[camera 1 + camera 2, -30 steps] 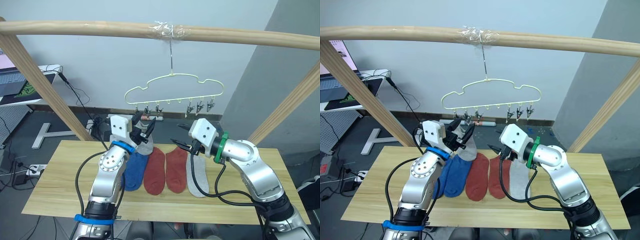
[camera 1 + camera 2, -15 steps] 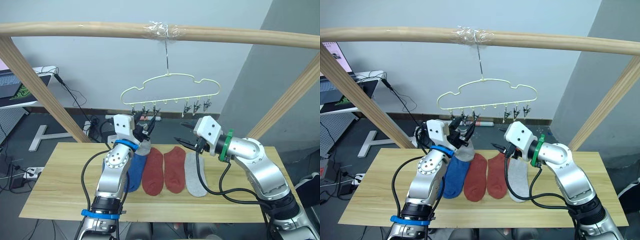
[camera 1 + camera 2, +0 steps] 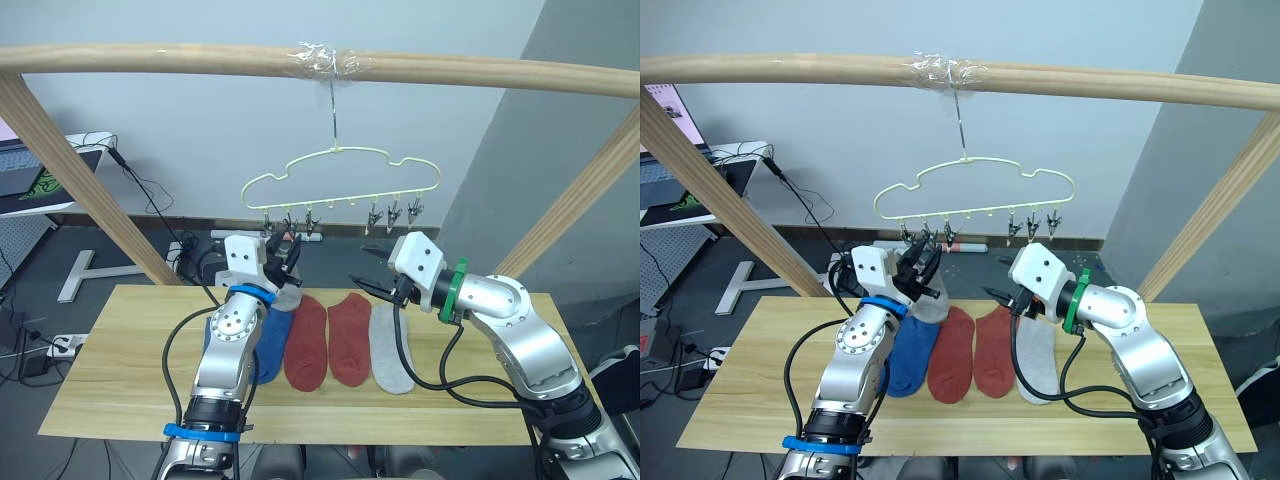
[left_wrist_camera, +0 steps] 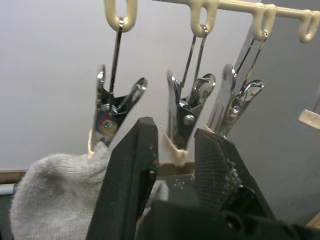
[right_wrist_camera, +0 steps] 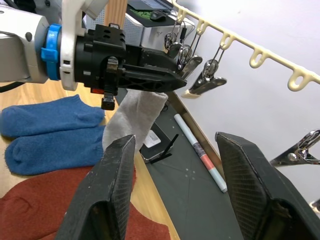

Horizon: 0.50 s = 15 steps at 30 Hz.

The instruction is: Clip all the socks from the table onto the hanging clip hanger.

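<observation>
Grey sock point(image 5: 134, 120): hanging from the leftmost of the clip hanger point(image 3: 975, 189) clips.
Right gripper point(image 5: 175, 187): spread, empty, beside it.

Light wood table point(image 3: 120, 370) with two blue socks point(image 3: 268, 340), two rust-red socks point(image 3: 328, 340), one grey sock point(image 3: 390, 350).

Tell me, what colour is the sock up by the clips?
Light grey sock, seen best in the right wrist view.

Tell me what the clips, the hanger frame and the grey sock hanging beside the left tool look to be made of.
Clips: bare shiny metal, probably steel, judging by the mirror-like glints. Clip hanger: thin pale-yellow frame with a smooth matte coat, likely plastic-coated wire, though solid plastic cannot be ruled out. Grey sock: soft knit fabric, fuzzy ribbed texture showing. Left tool: black matte fingers, seemingly hard plastic.
</observation>
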Motion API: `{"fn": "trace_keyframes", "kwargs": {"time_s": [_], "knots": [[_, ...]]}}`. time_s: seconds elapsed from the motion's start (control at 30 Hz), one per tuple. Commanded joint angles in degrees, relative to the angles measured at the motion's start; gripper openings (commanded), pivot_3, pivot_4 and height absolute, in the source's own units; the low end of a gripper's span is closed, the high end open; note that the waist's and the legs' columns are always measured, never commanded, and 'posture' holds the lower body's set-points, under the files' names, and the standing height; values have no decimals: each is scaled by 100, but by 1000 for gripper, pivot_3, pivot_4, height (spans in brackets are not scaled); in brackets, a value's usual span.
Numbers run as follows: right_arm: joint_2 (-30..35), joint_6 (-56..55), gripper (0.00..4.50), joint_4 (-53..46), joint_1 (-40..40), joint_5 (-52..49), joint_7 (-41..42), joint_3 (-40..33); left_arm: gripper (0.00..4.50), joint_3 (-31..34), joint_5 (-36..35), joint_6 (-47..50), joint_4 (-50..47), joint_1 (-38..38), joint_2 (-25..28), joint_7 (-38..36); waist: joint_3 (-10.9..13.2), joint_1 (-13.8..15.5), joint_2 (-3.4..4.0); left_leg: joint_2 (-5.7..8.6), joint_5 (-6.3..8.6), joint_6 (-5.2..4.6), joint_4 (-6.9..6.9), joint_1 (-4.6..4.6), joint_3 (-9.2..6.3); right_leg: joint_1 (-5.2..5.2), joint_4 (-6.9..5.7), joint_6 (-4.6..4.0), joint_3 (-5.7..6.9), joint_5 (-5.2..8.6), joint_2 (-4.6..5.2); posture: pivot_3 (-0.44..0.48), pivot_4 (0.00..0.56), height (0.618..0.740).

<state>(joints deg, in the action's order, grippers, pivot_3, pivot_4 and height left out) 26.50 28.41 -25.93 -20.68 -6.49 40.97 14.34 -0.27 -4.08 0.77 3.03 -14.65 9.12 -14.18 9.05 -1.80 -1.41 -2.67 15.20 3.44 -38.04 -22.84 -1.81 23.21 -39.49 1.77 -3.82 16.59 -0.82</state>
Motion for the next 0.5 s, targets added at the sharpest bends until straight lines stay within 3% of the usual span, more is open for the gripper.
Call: {"fn": "trace_keyframes", "kwargs": {"time_s": [0.03, 0.5], "knots": [[85, -145, 2659, -214, -148, -108, 76, -140, 1512, 16, 65, -203, -35, -196, -51, 109, 0, 0, 0, 0, 0, 0, 0, 0, 0, 0, 0, 0, 0, 0, 0, -28, 148, 710], [225, -213, 2659, -107, -185, -214, 133, -157, 1512, 37, 116, -352, -47, -409, -82, 250, 0, 3, 0, 0, 0, 0, 0, 0, -1, 0, -2, 0, 0, 0, 0, -26, 146, 710]]}}
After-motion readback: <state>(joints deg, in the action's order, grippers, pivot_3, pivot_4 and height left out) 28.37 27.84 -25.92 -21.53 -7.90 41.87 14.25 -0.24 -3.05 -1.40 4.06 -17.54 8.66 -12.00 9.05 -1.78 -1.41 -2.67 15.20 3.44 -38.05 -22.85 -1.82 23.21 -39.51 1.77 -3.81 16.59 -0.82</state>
